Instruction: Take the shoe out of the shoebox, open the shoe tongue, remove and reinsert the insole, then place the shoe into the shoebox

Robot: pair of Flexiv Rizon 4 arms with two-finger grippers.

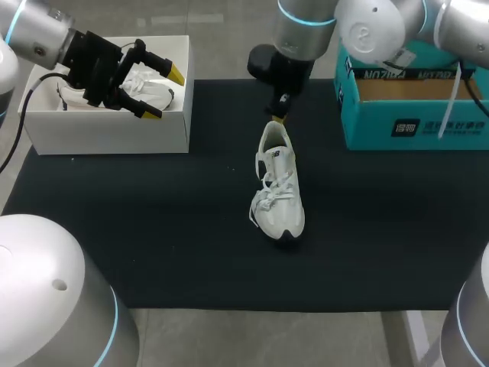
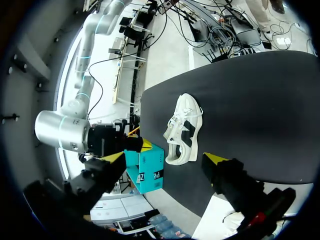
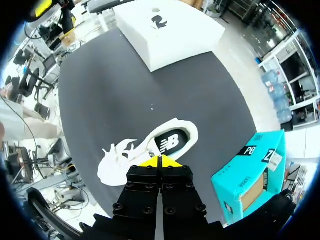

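The black tabletop carries everything, and we place each thing by the white sneaker near its middle. The teal cardboard box stands open-topped to the sneaker's right and farther from us, at the far edge of the tabletop. The white shoebox sits to the sneaker's left, also farther back and well apart from it, with a second white shoe lying inside. The sneaker itself is outside the shoebox, resting on its sole with the toe toward us, the heel away and the laces loose on top; from our right wrist its opening faces up and the dark insole shows inside. Our left gripper hangs over the shoebox, far left of the sneaker, its yellow-tipped fingers spread wide and holding nothing. Our right gripper is at the sneaker's heel, yellow tips pressed together; they do not pinch the heel's edge.
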